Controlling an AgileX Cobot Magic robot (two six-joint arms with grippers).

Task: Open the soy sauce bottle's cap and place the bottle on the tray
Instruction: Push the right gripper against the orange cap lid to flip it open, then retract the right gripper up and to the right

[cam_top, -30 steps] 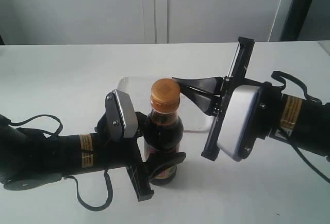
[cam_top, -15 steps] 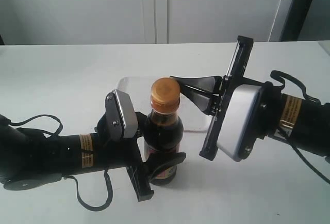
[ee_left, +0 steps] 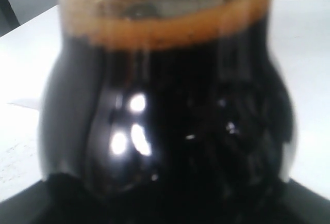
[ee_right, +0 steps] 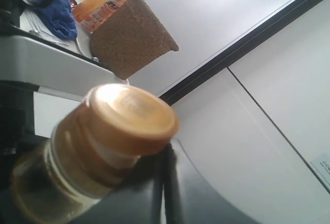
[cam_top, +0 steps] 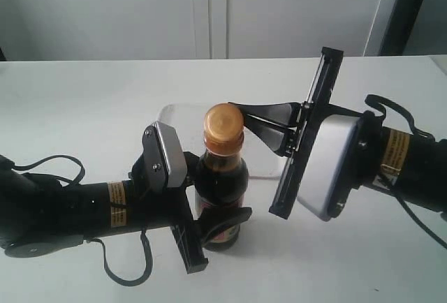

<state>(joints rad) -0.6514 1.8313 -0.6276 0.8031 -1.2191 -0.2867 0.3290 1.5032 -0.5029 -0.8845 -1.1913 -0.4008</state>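
Just short of the tray (cam_top: pixel 178 111), the bottle (cam_top: pixel 222 181) stood upright on the table (cam_top: pixel 84 107), not yet on the white plastic. My left pincer (cam_top: pixel 213 212) was clamped round its lower body at label height, one finger (cam_top: pixel 236 218) showing across the front and the other hidden behind. My left wrist view showed mostly dark liquid and glossy wall.

My right pincer (cam_top: pixel 241 114) reached in level with the cap (cam_top: pixel 223 127), its tips against the cap's side. They were not pinching it: my right wrist view showed both dark fingers shut together by the cap's edge.

I judged the bottle heavy for its size, since the sauce stood up into the neck. The wall looked hard and smooth, with bright glints on the shoulders, so I expected it to slip there. The label band seemed the better place to hold, low and across the widest part. For the cap, the collar below the smooth top looked the surest place for a twist. I also reckoned the body might turn in my left grip unless that hold was firm. Once opened, it would need to travel upright or it would spill.
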